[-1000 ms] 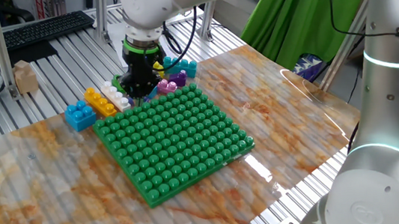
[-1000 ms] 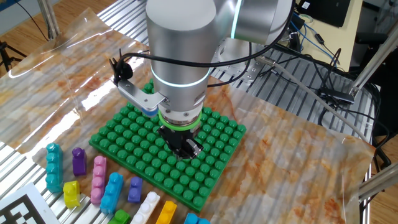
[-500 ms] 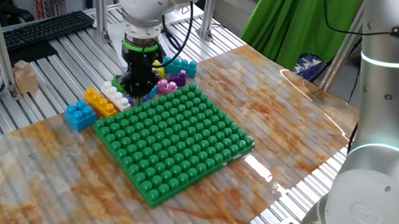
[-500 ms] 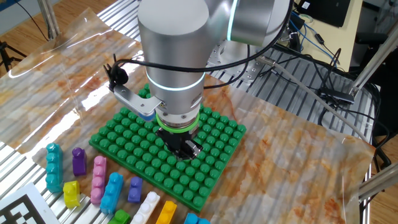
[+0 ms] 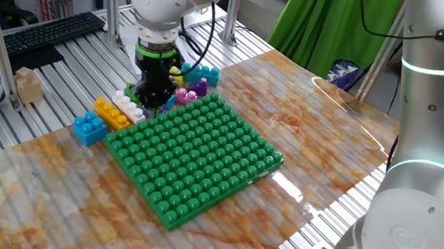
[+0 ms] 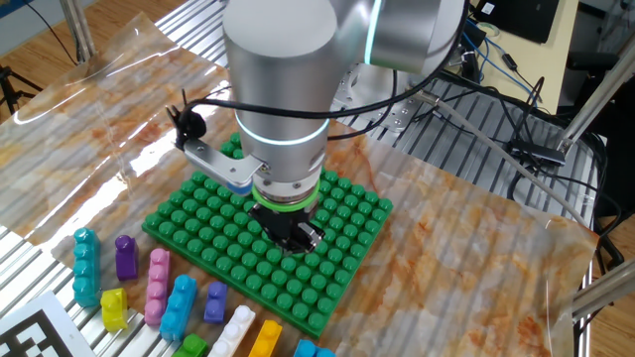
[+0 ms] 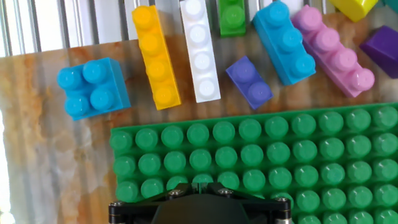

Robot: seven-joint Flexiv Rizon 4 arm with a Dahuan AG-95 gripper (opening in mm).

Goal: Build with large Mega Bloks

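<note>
A green studded baseplate lies mid-table; it also shows in the other fixed view and the hand view. Loose Mega Bloks lie in a row beside its edge: a blue square brick, a long yellow-orange brick, a long white brick, a green brick, a small purple brick, a blue brick and a pink brick. My gripper hangs just over the plate's edge near this row, shut and empty.
A teal brick, a purple brick and a yellow brick lie at the row's far end. A printed marker tag sits beyond them. A small cardboard box and a keyboard stand off the mat.
The arm's wrist has shifted slightly sideways above the plate. The fingertips stay over the same edge of the plate. No brick has moved.
</note>
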